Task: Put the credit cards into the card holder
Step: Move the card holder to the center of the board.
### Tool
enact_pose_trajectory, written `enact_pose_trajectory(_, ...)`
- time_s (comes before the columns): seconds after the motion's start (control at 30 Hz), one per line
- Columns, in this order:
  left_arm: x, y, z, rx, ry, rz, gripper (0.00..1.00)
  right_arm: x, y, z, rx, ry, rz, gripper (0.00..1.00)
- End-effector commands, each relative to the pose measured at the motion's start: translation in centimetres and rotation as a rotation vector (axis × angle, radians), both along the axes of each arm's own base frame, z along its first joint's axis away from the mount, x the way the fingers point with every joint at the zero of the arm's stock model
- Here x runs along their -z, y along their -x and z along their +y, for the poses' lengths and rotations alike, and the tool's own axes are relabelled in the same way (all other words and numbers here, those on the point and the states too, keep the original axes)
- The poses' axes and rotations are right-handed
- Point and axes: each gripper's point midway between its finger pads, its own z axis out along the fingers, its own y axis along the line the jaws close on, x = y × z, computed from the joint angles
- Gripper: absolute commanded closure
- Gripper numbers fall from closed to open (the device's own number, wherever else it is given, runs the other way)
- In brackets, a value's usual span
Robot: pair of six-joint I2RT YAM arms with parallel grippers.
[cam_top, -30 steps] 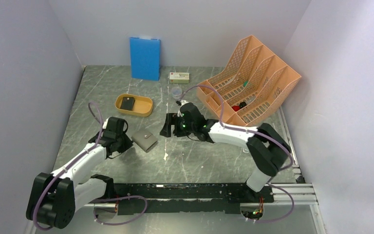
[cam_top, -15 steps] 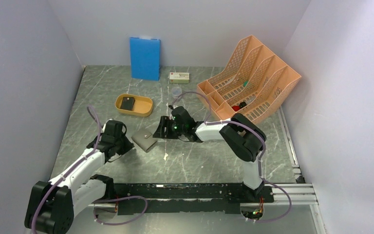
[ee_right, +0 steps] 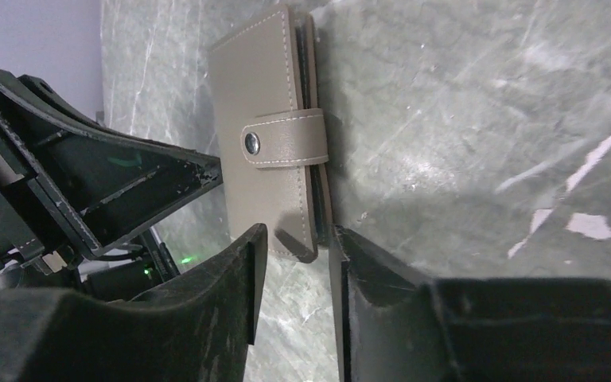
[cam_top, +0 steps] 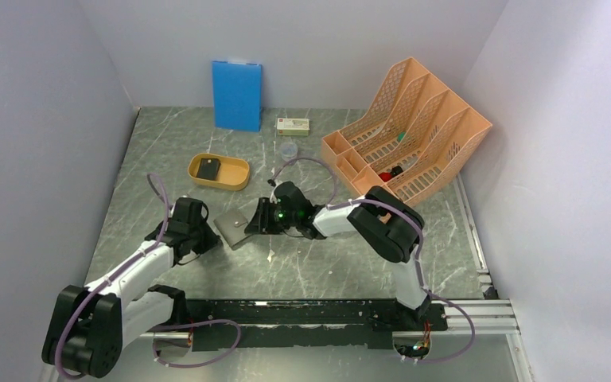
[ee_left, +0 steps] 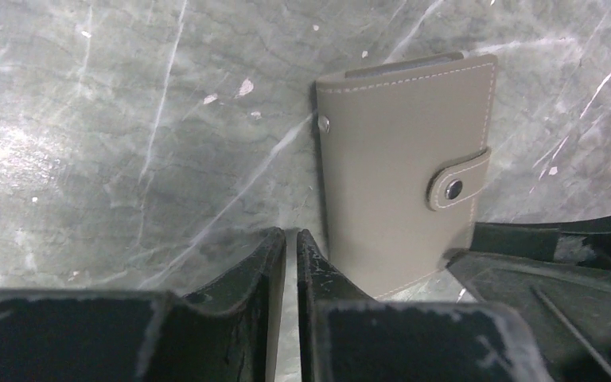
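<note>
The grey card holder (cam_top: 233, 227) lies closed on the table, its strap snapped over a round stud (ee_right: 251, 143). It also shows in the left wrist view (ee_left: 402, 183). A dark strip shows between its flaps (ee_right: 305, 72). My right gripper (cam_top: 254, 223) is open, and its fingertips (ee_right: 294, 239) straddle the holder's near corner. My left gripper (cam_top: 207, 236) is shut and empty, with its tips (ee_left: 290, 239) just left of the holder on the table. A small dark card (cam_top: 209, 168) lies in the yellow tray (cam_top: 239, 177).
A blue board (cam_top: 237, 95) leans on the back wall. A small white box (cam_top: 293, 125) and a clear round lid (cam_top: 288, 150) lie behind. An orange mesh file rack (cam_top: 406, 131) stands at the back right.
My right arm has moved a little left and down until its gripper reached the card holder. My left gripper has stayed by the holder's left side.
</note>
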Motion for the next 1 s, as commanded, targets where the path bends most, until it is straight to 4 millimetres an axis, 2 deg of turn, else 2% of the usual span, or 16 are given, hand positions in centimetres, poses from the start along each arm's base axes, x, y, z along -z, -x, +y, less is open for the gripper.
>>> enact_pose_trajectory(0.0,0.1,-0.3,-0.3,0.020,0.013,-0.005,0.84,1.3,1.4,0.2,-0.016,0.019,0.035,0.65)
enact_pose_trajectory(0.17,0.1,0.0,-0.6,0.047,0.022,-0.007,0.85,0.9,1.6,-0.6,-0.005,0.027,0.012,0.79)
enact_pose_trajectory(0.33,0.0,0.3,-1.5,0.089,0.052,-0.014,0.87,0.9,2.2,-1.6,-0.001,0.026,0.012,1.00)
enact_pose_trajectory(0.6,-0.1,2.2,-5.1,0.232,0.126,-0.043,0.89,-0.2,4.7,-5.7,0.030,0.050,0.004,1.00)
enact_pose_trajectory(0.83,-1.4,3.3,-9.5,0.403,0.159,-0.104,0.89,-0.3,6.5,-11.0,0.096,0.146,-0.037,1.00)
enact_pose_trajectory(0.97,-1.8,3.1,-9.9,0.434,0.116,-0.116,0.89,0.3,7.1,-13.6,0.150,0.171,-0.059,1.00)
